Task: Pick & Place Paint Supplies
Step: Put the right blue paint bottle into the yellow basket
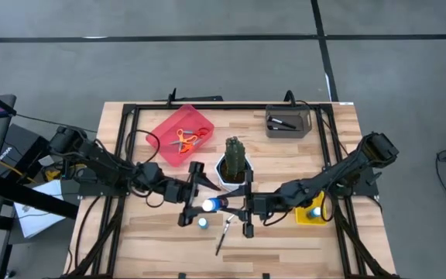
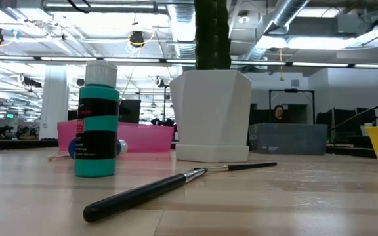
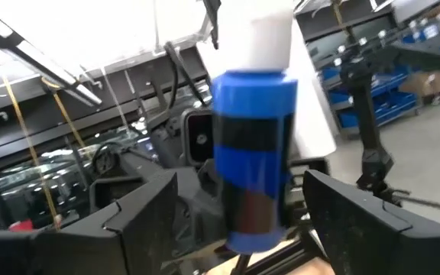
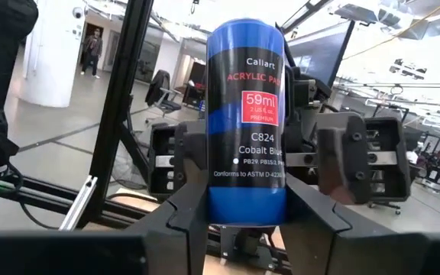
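Between the two grippers at table centre, just at 6 o'clock of the cactus pot, sits the blue acrylic paint bottle with white cap (image 1: 211,204), held roughly upright above the table with the cap leaning toward the left arm. Label in the right wrist view reads cobalt blue (image 4: 247,122).

Right gripper (image 1: 246,206) has its jaws pinched on the bottle body; both dark fingers (image 4: 186,218) press against the blue sides. Left gripper (image 1: 193,194) faces it from 9 o'clock, jaws spread wide, bottle (image 3: 254,153) between the fingers (image 3: 140,210) but with a gap on each side.

Second small paint bottle, teal with white cap (image 2: 98,118), stands upright on the wood just at 6 o'clock of the left gripper (image 1: 203,224). Thin dark-handled paintbrush (image 1: 224,233) lies loose on the table at 5 o'clock of it, apart from both grippers.

Green cactus in white pot (image 1: 235,161) at 12 o'clock of the handover. Red plastic tray (image 1: 165,128) at 10 o'clock holds orange-handled scissors (image 1: 186,139). Grey bin (image 1: 288,122) at 1 o'clock, dark items inside. Yellow basket (image 1: 307,215) at 3 o'clock with another blue bottle (image 1: 315,210) in it.
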Robot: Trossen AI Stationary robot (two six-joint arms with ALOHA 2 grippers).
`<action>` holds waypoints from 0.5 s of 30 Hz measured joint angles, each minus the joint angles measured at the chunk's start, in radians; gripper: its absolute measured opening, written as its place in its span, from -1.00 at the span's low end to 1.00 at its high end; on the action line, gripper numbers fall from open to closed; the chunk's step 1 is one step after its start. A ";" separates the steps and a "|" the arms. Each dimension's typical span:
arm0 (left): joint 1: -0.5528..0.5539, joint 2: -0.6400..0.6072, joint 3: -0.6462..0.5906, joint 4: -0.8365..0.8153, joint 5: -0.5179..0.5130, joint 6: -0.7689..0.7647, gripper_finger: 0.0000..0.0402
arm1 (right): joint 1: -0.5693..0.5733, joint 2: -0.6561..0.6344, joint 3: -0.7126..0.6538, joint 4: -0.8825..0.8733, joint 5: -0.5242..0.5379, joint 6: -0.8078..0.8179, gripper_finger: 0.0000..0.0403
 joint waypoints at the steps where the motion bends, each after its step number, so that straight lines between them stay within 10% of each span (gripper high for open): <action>1: 0.000 0.000 0.000 0.000 0.007 -0.001 0.37 | -0.002 0.000 0.000 -0.001 0.000 0.004 -0.39; 15: 0.000 0.000 0.000 0.007 0.012 -0.026 0.34 | -0.043 0.000 0.000 -0.039 0.004 0.063 -0.39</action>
